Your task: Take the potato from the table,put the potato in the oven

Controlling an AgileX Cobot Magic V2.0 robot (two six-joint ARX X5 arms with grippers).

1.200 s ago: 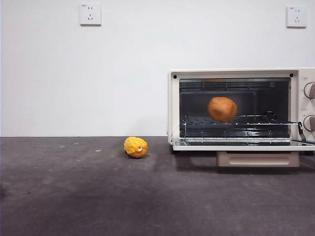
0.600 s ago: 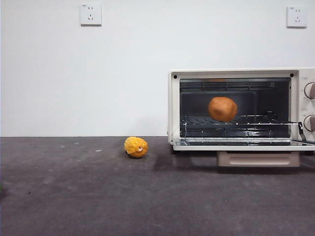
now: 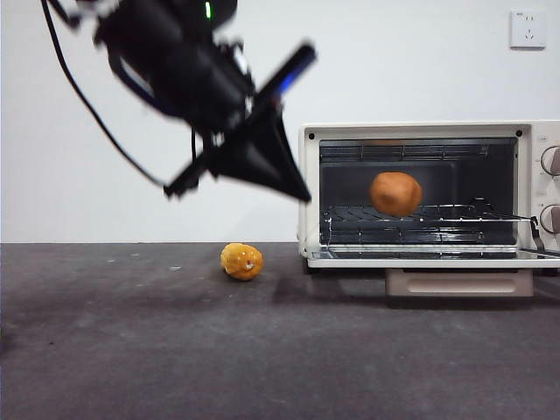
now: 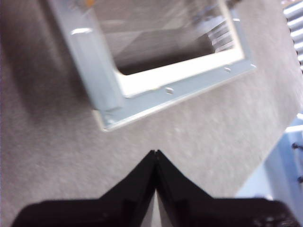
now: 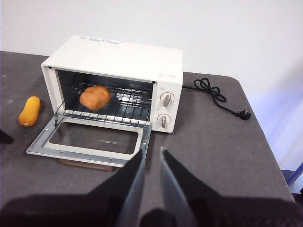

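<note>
Tabletop: bare but for yellow fruit left of oven. Oven door down, potato on rack inside. Your left hand pinched shut, empty, low near oven's left wall; risk clipping it. Right hand narrow, empty, waiting.

Brown potato on the wire rack inside the open cream oven, on the table.
</note>
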